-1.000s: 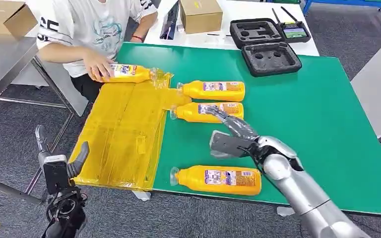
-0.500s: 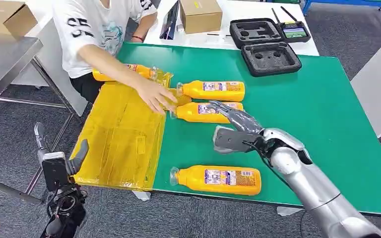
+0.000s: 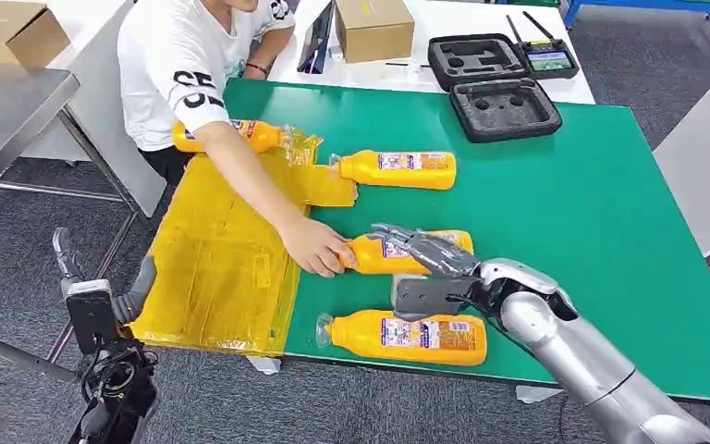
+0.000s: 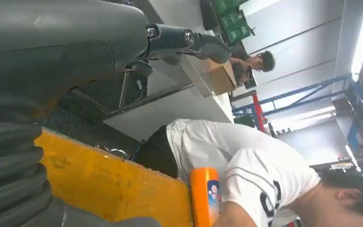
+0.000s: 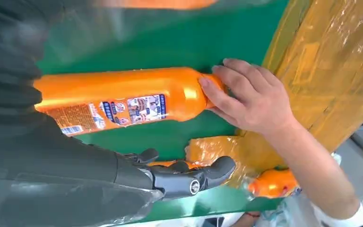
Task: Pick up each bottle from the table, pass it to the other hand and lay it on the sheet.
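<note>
Bottles on your green table (image 3: 610,213): one (image 3: 397,169) lies at the far side, just beside the yellow sheet (image 3: 226,268); one (image 3: 405,337) lies along the near edge; a middle bottle (image 3: 370,254) lies between them. Your right hand (image 3: 425,268) hovers over that middle bottle with fingers spread and nothing in its grasp, while a person's hand (image 3: 319,248) grips the bottle's neck end. Another bottle (image 3: 226,136) lies at the sheet's far edge. Your left hand (image 3: 102,305) hangs beside the table with fingers apart, holding nothing
</note>
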### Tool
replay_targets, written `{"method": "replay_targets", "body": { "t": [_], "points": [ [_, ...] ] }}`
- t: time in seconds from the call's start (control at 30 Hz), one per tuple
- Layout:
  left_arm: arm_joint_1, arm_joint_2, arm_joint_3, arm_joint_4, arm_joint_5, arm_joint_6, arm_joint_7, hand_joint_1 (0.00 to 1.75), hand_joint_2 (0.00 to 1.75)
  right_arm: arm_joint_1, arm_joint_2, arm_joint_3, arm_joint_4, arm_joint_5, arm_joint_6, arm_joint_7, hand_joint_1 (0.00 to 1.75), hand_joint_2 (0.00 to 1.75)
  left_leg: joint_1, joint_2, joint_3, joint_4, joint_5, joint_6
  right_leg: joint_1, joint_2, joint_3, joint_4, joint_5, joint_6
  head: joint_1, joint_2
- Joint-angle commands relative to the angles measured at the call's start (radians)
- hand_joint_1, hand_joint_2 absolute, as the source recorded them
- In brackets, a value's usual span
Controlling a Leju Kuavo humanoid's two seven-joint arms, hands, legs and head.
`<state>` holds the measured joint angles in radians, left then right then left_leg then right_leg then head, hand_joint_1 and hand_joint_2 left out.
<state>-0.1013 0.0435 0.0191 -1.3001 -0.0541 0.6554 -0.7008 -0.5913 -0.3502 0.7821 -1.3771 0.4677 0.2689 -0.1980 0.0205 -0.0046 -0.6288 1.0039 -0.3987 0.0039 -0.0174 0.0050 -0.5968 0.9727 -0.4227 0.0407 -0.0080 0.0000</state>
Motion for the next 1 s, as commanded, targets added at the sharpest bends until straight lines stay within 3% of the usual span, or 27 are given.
{"method": "replay_targets", "body": {
  "t": [0.03, 0.3, 0.47, 0.67, 0.9, 0.93, 1.0],
  "points": [
    [-0.029, -0.003, 0.03, 0.07, 0.001, 0.015, 0.003, 0.0, 1.75, -0.033, -0.083, 0.092, -0.032, -0.017, 0.023, 0.011, 0.0, 1.75, 0.0, -0.001, 0.003, 0.0, -0.001, 0.001, 0.0, -0.001, 0.004, 0.0, -0.001, -0.001, 0.0, 0.0],
    [-0.036, 0.005, 0.039, 0.086, 0.002, 0.012, 0.003, 0.0, 1.75, -0.006, -0.173, 0.066, -0.114, -0.062, 0.02, 0.02, 0.0, 1.75, -0.001, -0.002, 0.004, 0.0, -0.002, 0.001, 0.0, -0.003, 0.005, 0.0, -0.003, -0.002, 0.0, 0.0],
    [-0.034, 0.008, 0.047, 0.096, 0.012, 0.012, 0.003, 0.0, 1.75, -0.036, -0.257, 0.057, -0.164, -0.15, 0.075, 0.022, 0.0, 1.75, -0.001, -0.001, 0.002, 0.0, -0.001, 0.001, -0.001, -0.002, 0.003, 0.001, -0.002, -0.001, 0.0, 0.0],
    [-0.034, 0.008, 0.047, 0.096, 0.012, 0.012, 0.003, 0.0, 1.75, -0.036, -0.257, 0.057, -0.164, -0.15, 0.075, 0.022, 0.0, 1.75, -0.001, 0.001, 0.003, 0.0, -0.002, 0.001, 0.0, 0.0, 0.003, 0.0, -0.001, -0.002, 0.0, 0.0],
    [-0.076, -0.008, 0.042, 0.138, -0.003, -0.002, 0.003, 0.0, 1.75, 0.052, -0.282, 0.083, -0.22, -0.159, 0.029, 0.034, 0.0, 1.75, 0.0, -0.002, 0.003, -0.001, -0.001, 0.001, 0.0, -0.003, 0.004, -0.001, -0.001, -0.001, 0.0, 0.0],
    [-0.085, -0.009, 0.04, 0.143, -0.003, 0.0, 0.003, 0.0, 1.75, 0.061, -0.273, 0.092, -0.218, -0.16, 0.03, 0.034, 0.0, 1.75, 0.0, -0.003, 0.008, -0.001, -0.004, 0.001, 0.001, -0.005, 0.01, -0.002, -0.004, -0.003, 0.0, 0.0],
    [-0.101, -0.011, 0.041, 0.157, -0.003, -0.003, 0.003, 0.0, 1.75, 0.057, -0.24, 0.113, -0.198, -0.157, 0.039, 0.039, 0.0, 1.75, 0.0, -0.001, 0.003, -0.001, -0.001, 0.001, 0.0, -0.002, 0.003, -0.001, -0.001, -0.001, 0.0, 0.0]
  ]
}}
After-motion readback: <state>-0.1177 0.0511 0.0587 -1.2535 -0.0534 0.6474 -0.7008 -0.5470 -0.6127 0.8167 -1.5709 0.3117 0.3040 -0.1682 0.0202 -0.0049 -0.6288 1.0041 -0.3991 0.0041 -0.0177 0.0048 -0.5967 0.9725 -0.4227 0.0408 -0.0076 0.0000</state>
